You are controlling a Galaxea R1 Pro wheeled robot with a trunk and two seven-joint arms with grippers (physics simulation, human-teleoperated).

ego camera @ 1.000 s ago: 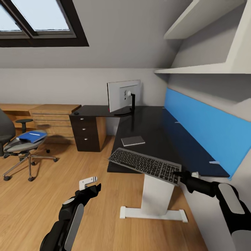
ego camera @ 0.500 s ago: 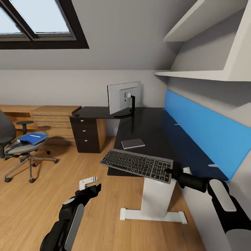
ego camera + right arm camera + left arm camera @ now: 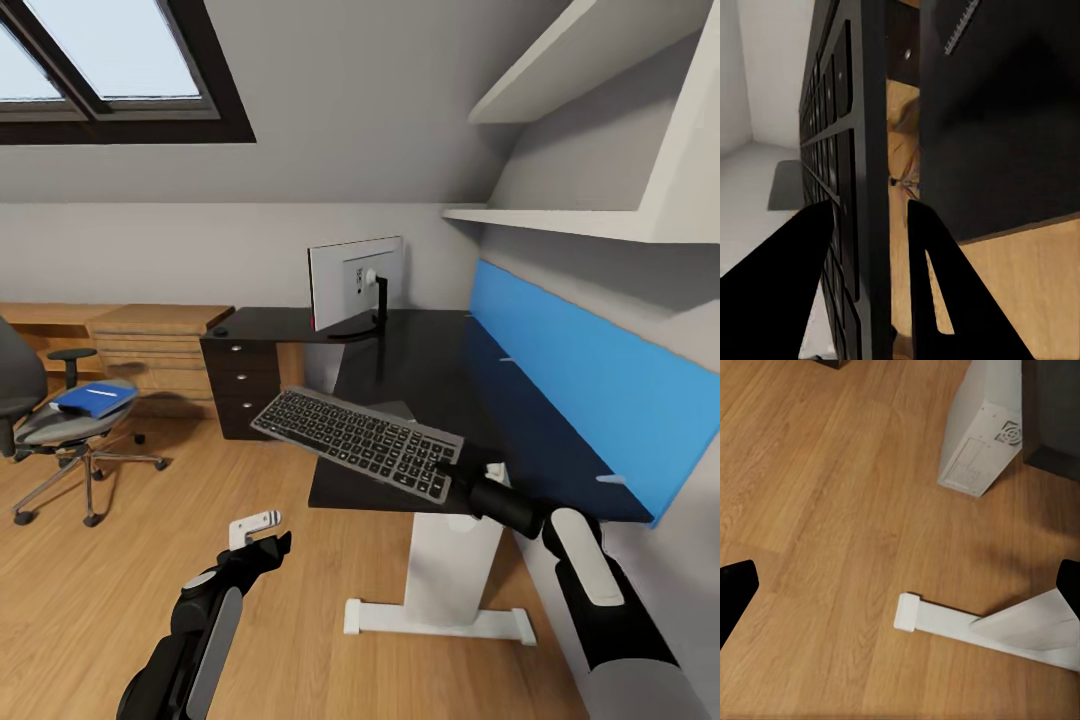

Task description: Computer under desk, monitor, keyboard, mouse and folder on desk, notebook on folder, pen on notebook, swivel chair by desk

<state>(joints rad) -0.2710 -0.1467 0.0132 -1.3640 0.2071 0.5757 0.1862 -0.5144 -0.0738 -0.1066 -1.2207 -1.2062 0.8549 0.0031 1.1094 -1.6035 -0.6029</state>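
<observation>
The right claw (image 3: 452, 480) was clamped on the keyboard (image 3: 355, 443) by one end, so it probably needed lowering level onto the desk (image 3: 430, 360) toward the monitor (image 3: 343, 280) ahead.

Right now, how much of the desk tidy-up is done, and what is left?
Done: the silver-backed flat monitor stands on the black L-shaped desk, and the pale grey-white tower computer sits on the floor by it. In hand: the right gripper holds the slim grey keyboard above the desk's front edge. Left: the bright blue folder lies on the grey swivel chair, which stands away from the desk.
</observation>
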